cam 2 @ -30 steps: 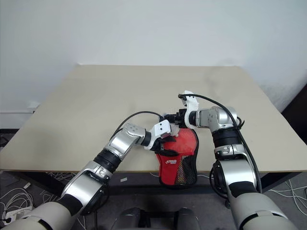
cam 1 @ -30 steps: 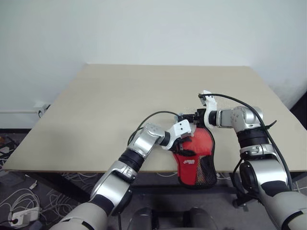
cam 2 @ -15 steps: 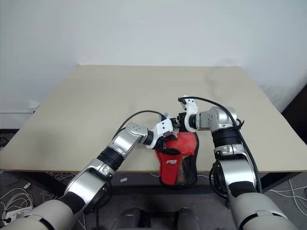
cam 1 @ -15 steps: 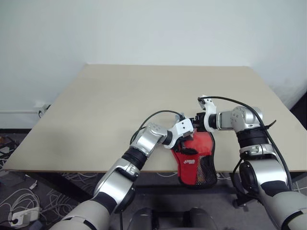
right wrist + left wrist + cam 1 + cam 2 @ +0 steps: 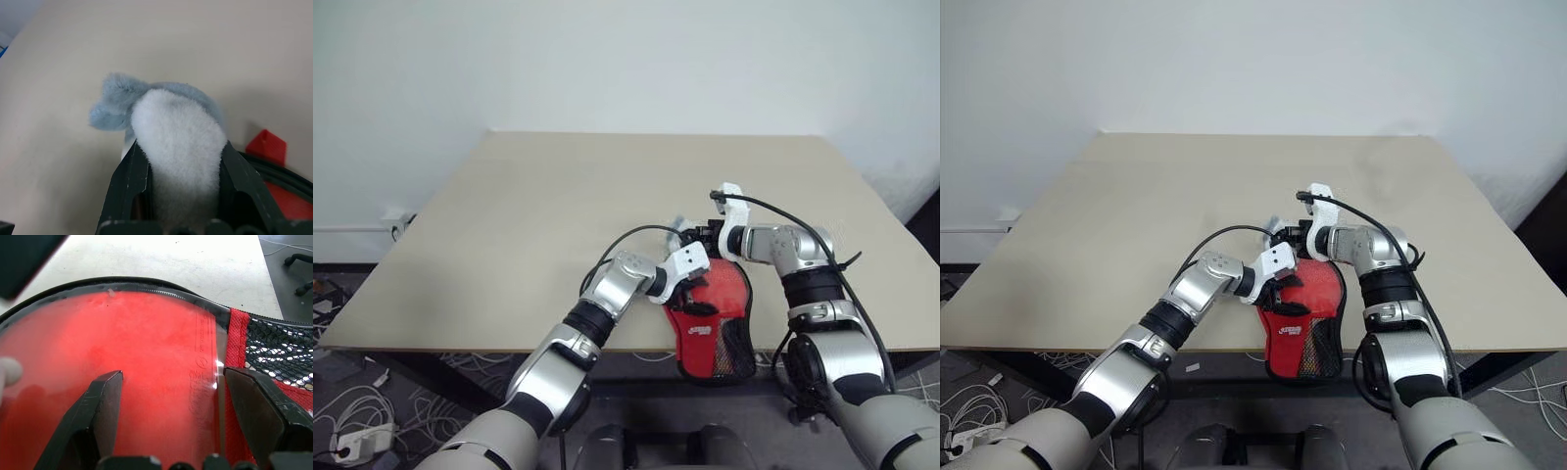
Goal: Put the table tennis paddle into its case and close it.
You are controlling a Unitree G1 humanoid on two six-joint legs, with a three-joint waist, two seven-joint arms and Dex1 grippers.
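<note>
Case (image 5: 710, 318) located lower centre of the left eye view, flat on surface (image 5: 558, 215) at the near edge, black mesh end (image 5: 279, 347) hanging past it. Paddle (image 5: 122, 347) already inside, red rubber visible through the clear panel. Left hand (image 5: 171, 401) spread wide over that panel, gripping nothing; contact not certain. Right hand (image 5: 181, 166) pinched on fluffy tuft (image 5: 171, 127) at upper rim of case, probably the zip pull. Expect light, soft fabric around a stiff blade, likely to slide and bunch. Press down on the flat blade; draw the tuft gently, since compressible and apt to slip.
</note>
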